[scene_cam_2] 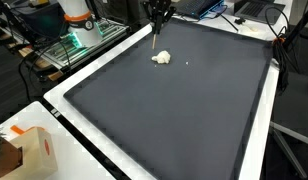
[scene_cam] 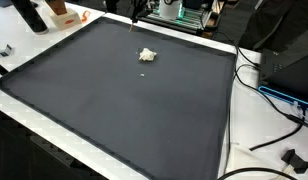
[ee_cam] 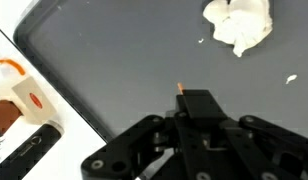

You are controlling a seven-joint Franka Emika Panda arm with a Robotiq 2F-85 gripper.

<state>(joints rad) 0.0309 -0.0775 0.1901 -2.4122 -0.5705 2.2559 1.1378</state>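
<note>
Gripper, in the wrist view, pinches what looks like a thin stick; the white wad lies apart at 1 o'clock. In both exterior views the wad rests on the black mat, at 6 o'clock from the gripper, not yet touched.

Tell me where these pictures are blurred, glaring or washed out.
Wrist view: the crumpled white wad is washed out, the pincer, shut on a thin stick, dark and soft. Both exterior views: the gray mat is evenly lit, without hard shadows.
</note>
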